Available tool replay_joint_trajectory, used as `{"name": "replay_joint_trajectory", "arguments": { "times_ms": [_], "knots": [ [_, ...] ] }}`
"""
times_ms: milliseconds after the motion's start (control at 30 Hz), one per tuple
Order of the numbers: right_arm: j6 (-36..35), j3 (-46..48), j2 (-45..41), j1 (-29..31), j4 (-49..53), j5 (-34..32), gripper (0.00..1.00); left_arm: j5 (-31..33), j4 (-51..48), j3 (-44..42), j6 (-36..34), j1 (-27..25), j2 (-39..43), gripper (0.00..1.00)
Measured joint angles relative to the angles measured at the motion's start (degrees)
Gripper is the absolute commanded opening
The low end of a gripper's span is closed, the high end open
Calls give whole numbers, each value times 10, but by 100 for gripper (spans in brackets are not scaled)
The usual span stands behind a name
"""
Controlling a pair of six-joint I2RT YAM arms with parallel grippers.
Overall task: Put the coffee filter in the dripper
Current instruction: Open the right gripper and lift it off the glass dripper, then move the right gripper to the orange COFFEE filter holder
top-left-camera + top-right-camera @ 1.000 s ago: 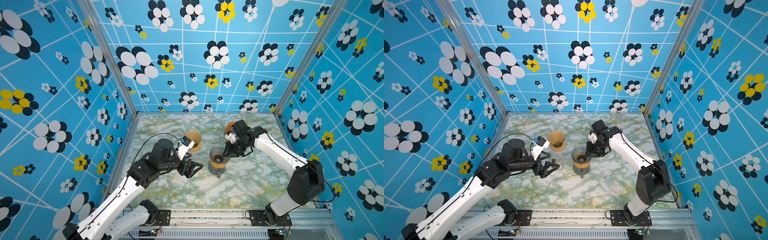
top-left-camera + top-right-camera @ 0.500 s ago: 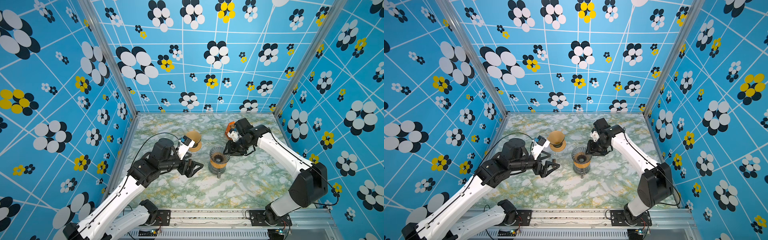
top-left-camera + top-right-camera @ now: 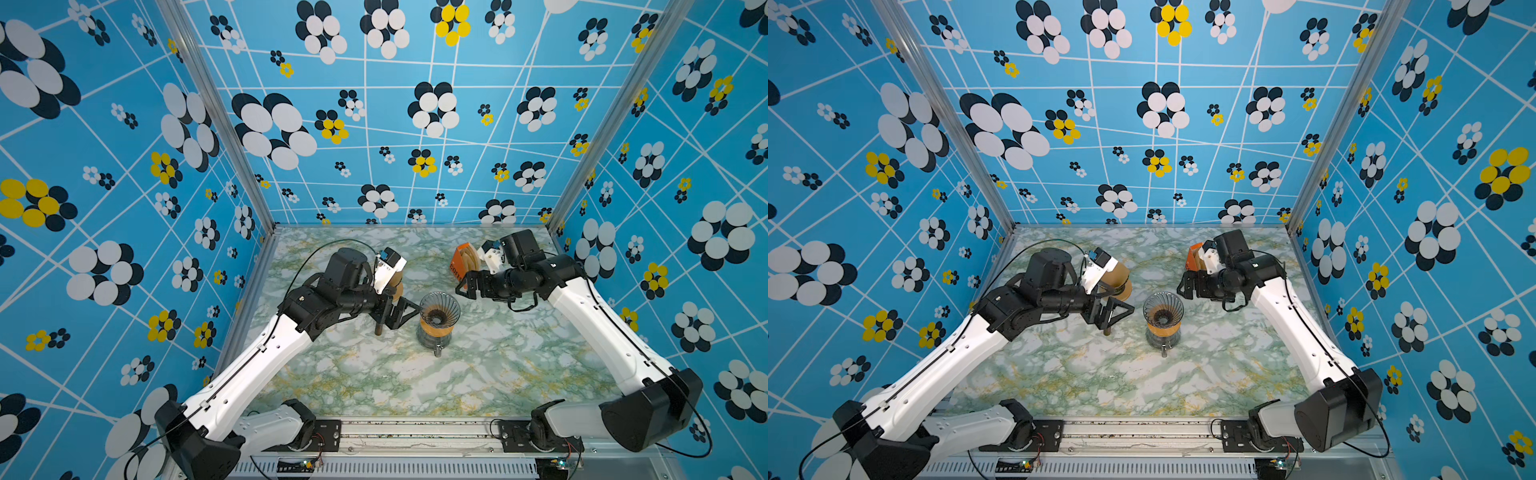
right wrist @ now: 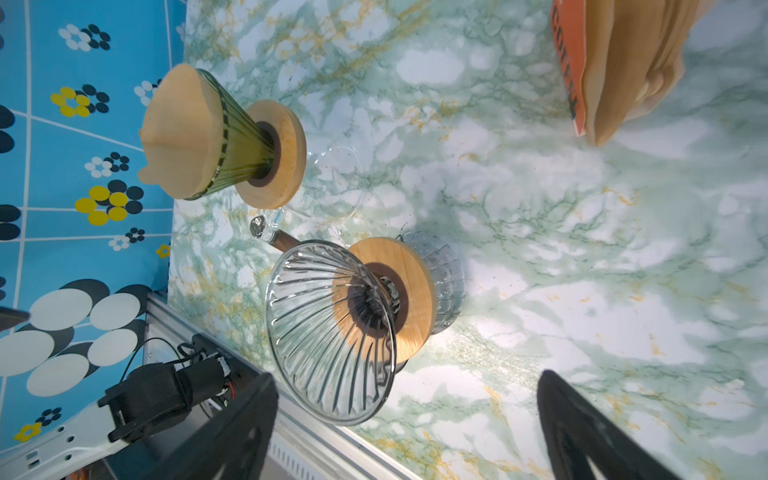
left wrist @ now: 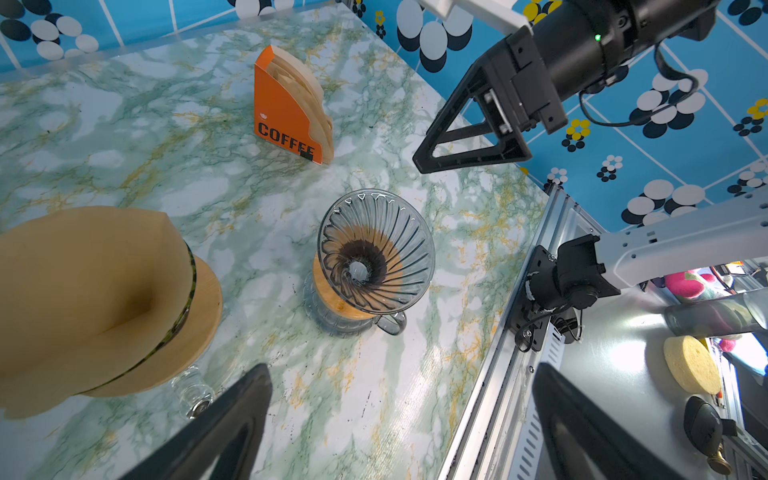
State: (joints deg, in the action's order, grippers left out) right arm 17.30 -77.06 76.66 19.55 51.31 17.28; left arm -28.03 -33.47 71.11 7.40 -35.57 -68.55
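Fingers of left gripper and right gripper: apart, empty, flanking the bare glass dripper. The coffee filters stand in the orange holder beside the right gripper, apparently awaiting pickup.

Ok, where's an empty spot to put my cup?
Widest bare marble: between the glass dripper and the front rail. A smaller patch at the back, between the green dripper and the orange filter box. Crowded at the glass dripper, between left gripper and right gripper.
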Motion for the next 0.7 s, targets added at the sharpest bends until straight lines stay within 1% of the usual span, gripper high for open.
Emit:
{"name": "replay_joint_trajectory", "arguments": {
  "times_ms": [167,267,333,400,467,567,600,700],
  "knots": [
    [-9,24,-31,-17,-59,-32,99,0,3,47,-10,0,-38,99],
    [-17,25,-29,-20,-87,-43,91,-7,14,58,-13,0,-51,99],
    [-21,26,-25,-21,-100,-51,89,-11,21,57,-12,0,-56,99],
    [-25,26,-20,-21,-113,-55,81,-15,35,51,-12,0,-57,99],
    [-30,26,-13,-24,-124,-58,76,-20,48,42,-10,0,-57,99],
    [-34,33,3,-37,-150,-56,61,-25,65,23,-5,0,-56,99],
    [-38,36,10,-44,-156,-49,57,-25,70,16,-4,0,-55,99],
    [-54,54,26,-64,-185,-30,55,-26,78,-1,3,0,-47,99]
  ]
}}
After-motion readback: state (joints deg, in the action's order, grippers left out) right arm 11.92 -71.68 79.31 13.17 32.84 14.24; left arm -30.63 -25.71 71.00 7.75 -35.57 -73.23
